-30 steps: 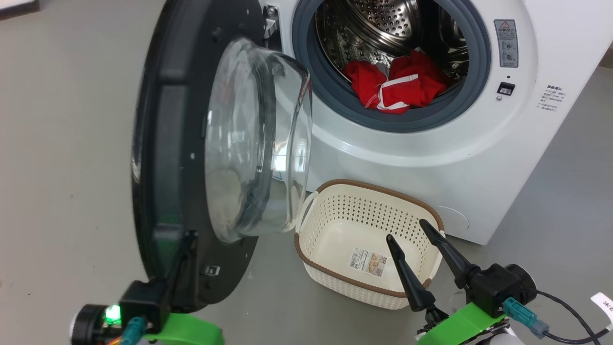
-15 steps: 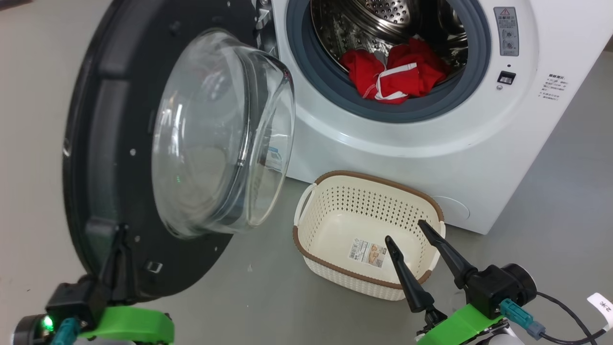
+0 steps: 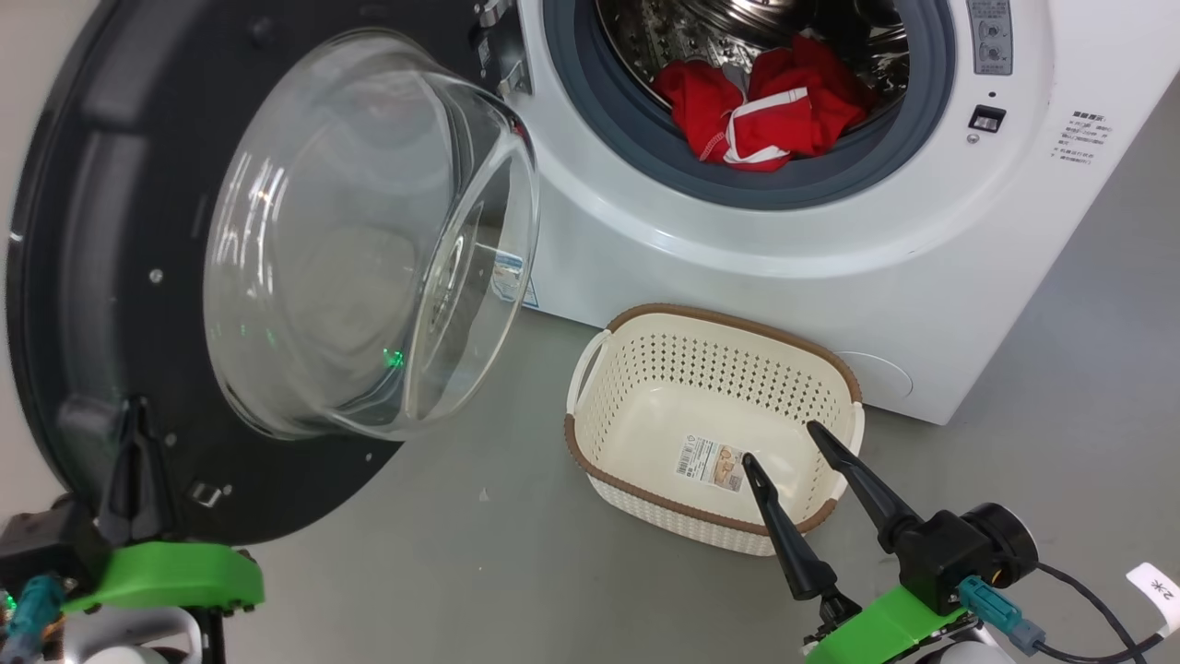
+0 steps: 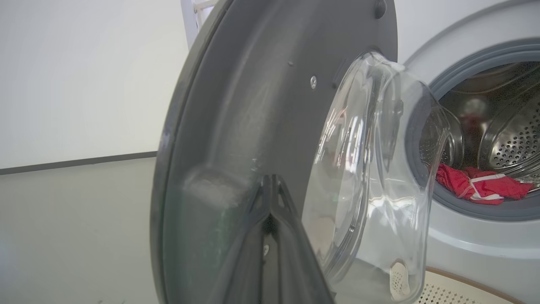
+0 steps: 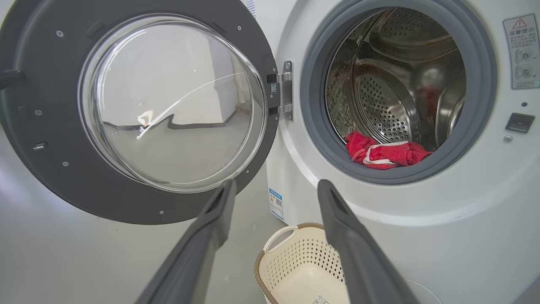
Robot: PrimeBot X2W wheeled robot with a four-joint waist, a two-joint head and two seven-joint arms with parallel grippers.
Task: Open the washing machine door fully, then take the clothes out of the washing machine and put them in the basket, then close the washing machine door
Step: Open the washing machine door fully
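Observation:
The washing machine (image 3: 830,258) stands with its black door (image 3: 92,231) swung wide to the left, the glass bowl bulging toward me. My left gripper (image 3: 136,433) is shut, and its joined fingertips (image 4: 270,183) rest against the door's (image 4: 236,126) inner face near the lower rim. Red clothes (image 3: 765,111) with white trim lie at the front of the steel drum, over the grey gasket. The cream basket (image 3: 728,318) sits on the floor below the opening. My right gripper (image 3: 779,443) hovers open over the basket's near side, holding nothing. The right wrist view takes in the door (image 5: 50,177), clothes (image 5: 384,154) and basket (image 5: 295,261).
Grey floor surrounds the machine. A black cable and a white tag (image 3: 1157,586) trail from my right wrist at the lower right. A blue label (image 5: 276,202) sits at the machine's base. A pale wall with a dark baseboard (image 4: 76,162) lies beyond the door.
The door has swung further open to the left, with my shut left gripper moving left along with it. The head view has shifted slightly. My right gripper holds its place over the basket.

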